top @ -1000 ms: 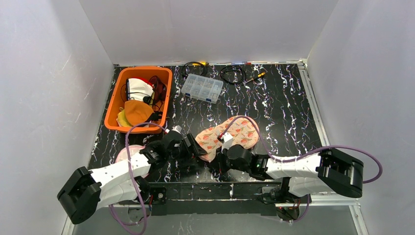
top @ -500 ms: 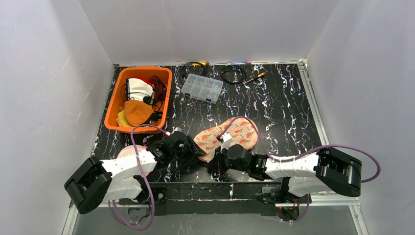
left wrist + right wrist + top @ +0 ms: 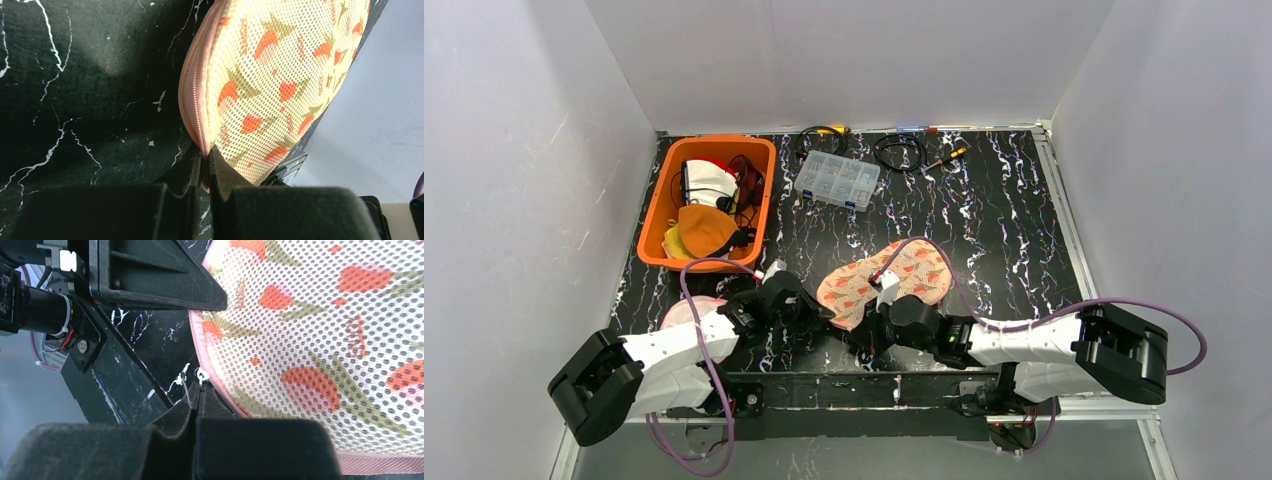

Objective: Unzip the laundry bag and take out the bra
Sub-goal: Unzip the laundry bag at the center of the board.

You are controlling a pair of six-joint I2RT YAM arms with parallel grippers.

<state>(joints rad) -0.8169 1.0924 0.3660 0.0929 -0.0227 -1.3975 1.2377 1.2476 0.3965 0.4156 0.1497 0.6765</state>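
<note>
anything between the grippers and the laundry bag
Nothing visible. The left gripper pinches the laundry bag by its pink zipper edge, and the right gripper is shut on the zipper pull.

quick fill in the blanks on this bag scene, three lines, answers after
The left claw is shut on the laundry bag's ____ zipper edge.
The right claw's jaws stand ____.
The bin at the far left is ____.
Missing words: pink; shut; orange
</note>
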